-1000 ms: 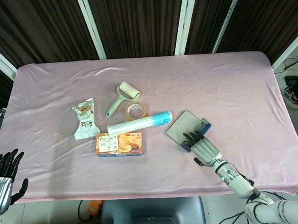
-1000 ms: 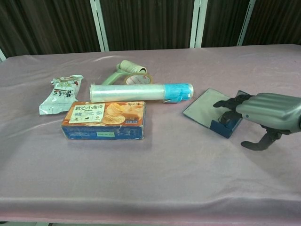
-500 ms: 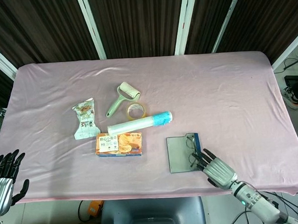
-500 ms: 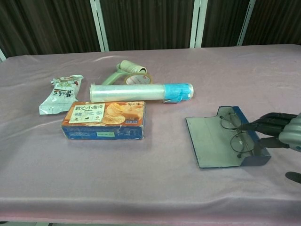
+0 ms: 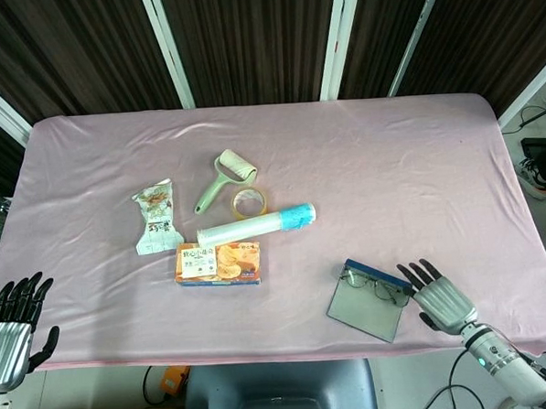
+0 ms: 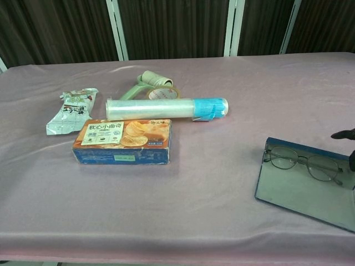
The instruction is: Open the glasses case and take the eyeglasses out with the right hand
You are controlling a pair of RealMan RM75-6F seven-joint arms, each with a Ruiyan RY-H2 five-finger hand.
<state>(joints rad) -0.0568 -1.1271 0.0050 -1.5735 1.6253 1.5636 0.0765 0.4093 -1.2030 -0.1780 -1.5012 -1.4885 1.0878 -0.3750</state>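
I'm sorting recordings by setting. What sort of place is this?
Probably a lab or test room set up for robot trials: a table under a pink cloth, assorted household items like a biscuit box and lint roller, and loose cables on the floor beside it.

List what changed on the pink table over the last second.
The open blue glasses case slid toward the table's near edge and turned, the wire-framed eyeglasses inside now exposed. The right hand is still touching its right end, fingers spread. The left hand, biscuit box and plastic roll stayed put.

Open blue glasses case (image 5: 368, 304), wire-rimmed eyeglasses (image 6: 304, 162) flat inside, near table's front edge.
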